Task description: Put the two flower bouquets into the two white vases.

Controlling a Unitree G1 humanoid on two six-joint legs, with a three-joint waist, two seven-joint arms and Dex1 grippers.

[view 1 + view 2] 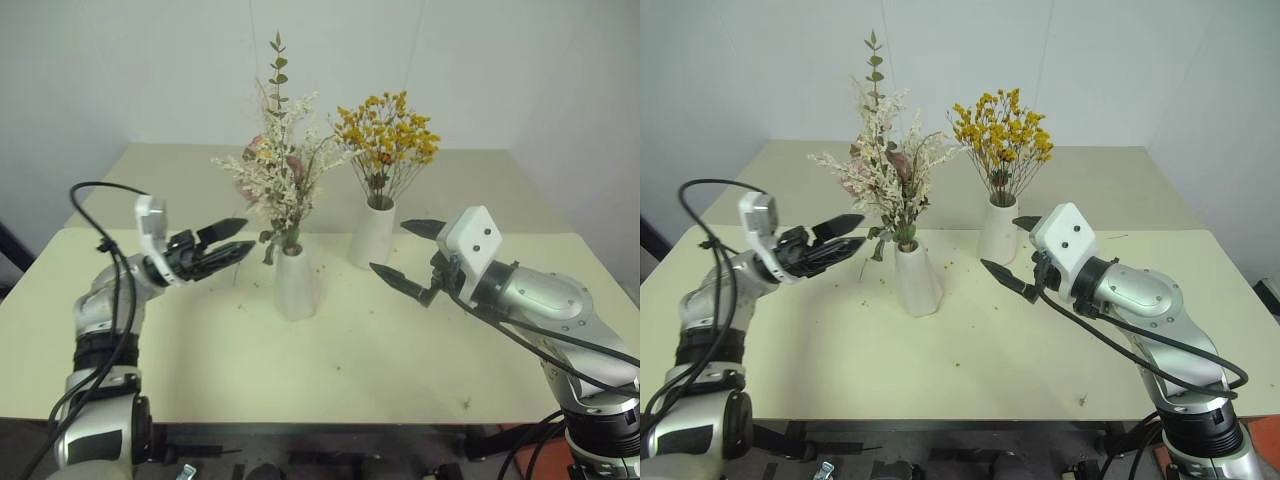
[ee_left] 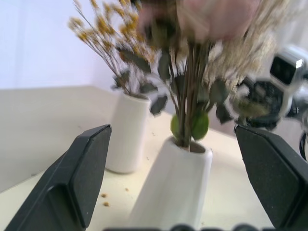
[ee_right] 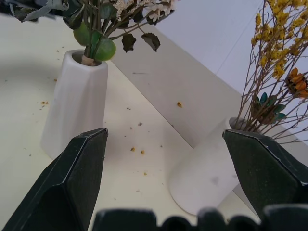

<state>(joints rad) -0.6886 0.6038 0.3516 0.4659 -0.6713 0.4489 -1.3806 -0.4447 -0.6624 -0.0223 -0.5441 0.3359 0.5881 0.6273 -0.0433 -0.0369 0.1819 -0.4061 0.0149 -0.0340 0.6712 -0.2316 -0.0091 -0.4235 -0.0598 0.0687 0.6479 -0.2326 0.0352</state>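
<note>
The pink and cream bouquet (image 1: 280, 170) stands upright in the cone-shaped white vase (image 1: 296, 285) at the middle of the table. Behind it to the right, the yellow-orange bouquet (image 1: 388, 135) stands in the straight cylinder vase (image 1: 372, 235). My left gripper (image 1: 238, 240) hovers just left of the cone vase's mouth, open, with nothing between its fingers. My right gripper (image 1: 392, 250) is open and empty in front of the cylinder vase, to the right of the cone vase. The left wrist view shows the cone vase (image 2: 173, 187) close ahead between the spread fingers.
The cream table (image 1: 200, 350) carries small flower crumbs (image 3: 137, 151) around the vases. A second tabletop section (image 1: 170, 175) extends behind, up to a white wall. Black cables loop off both arms.
</note>
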